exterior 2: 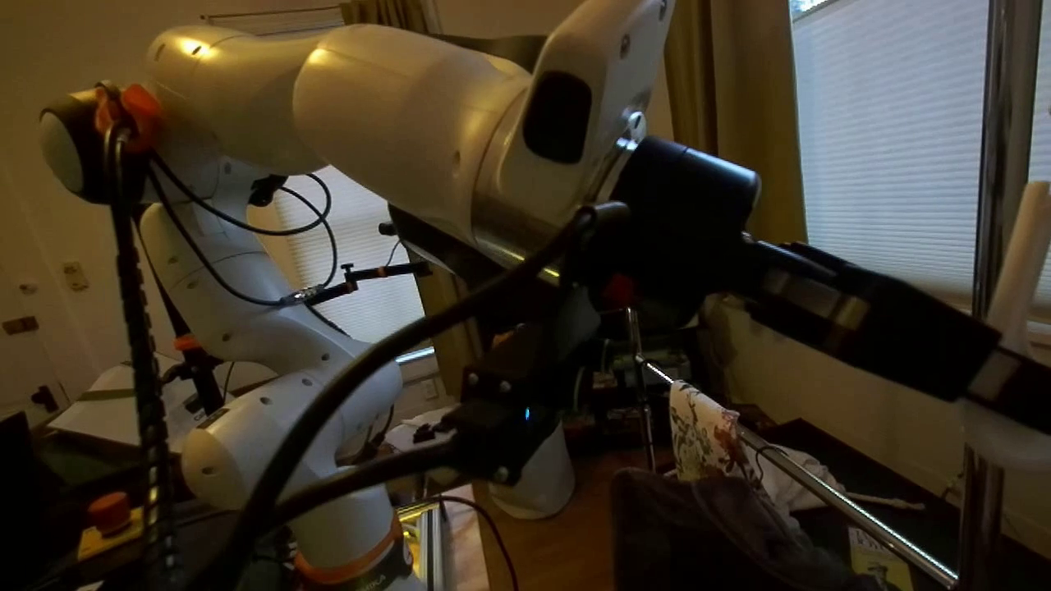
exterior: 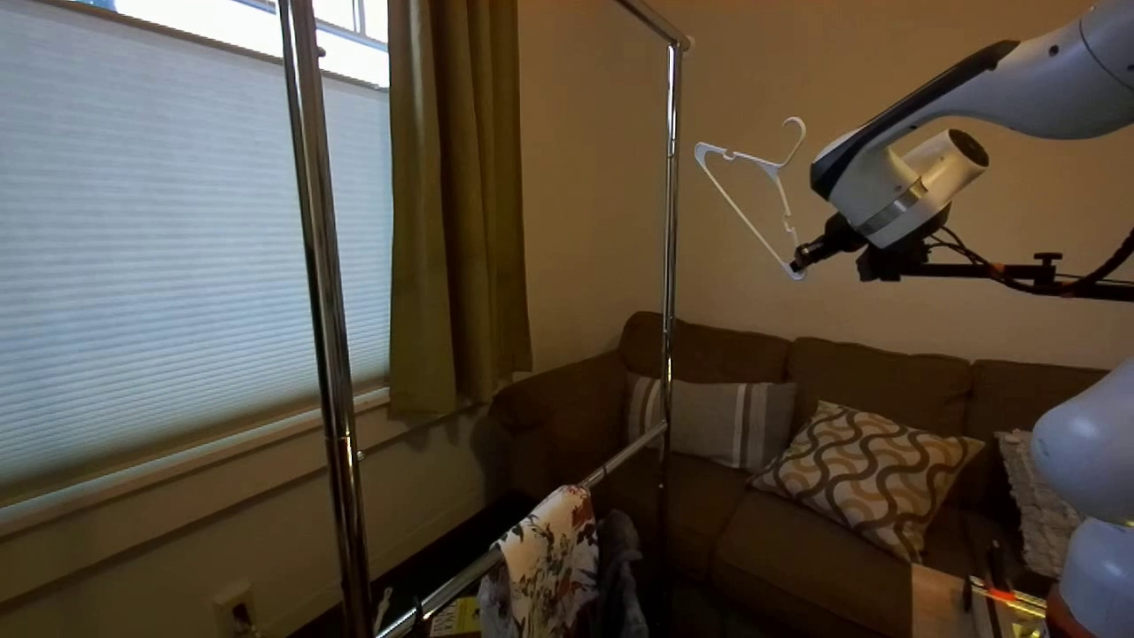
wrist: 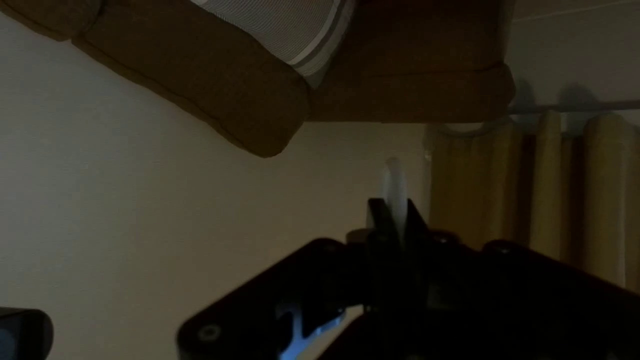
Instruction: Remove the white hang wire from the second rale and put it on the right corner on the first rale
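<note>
The white hang wire [exterior: 771, 167] is in the air, tilted, with its hook at the top. My gripper [exterior: 797, 264] is shut on its lower corner, to the right of the rack in this exterior view. In the wrist view, the hanger's white end [wrist: 396, 187] sticks out between the dark fingertips [wrist: 392, 212]. A blurred white part of the hanger [exterior 2: 1022, 254] shows at the edge of an exterior view. The first rale [exterior: 651, 18] is the top crossbar, partly out of frame. The second rale [exterior: 625, 452] is the lower crossbar; the hanger is apart from both.
The near upright [exterior: 323, 266] and far upright [exterior: 671, 221] hold the crossbars. A floral garment [exterior: 549, 549] and a dark garment [exterior: 620, 567] hang on the lower one. A brown sofa [exterior: 726, 354] with cushions, a curtain [exterior: 456, 204] and a window blind [exterior: 177, 248] surround the rack.
</note>
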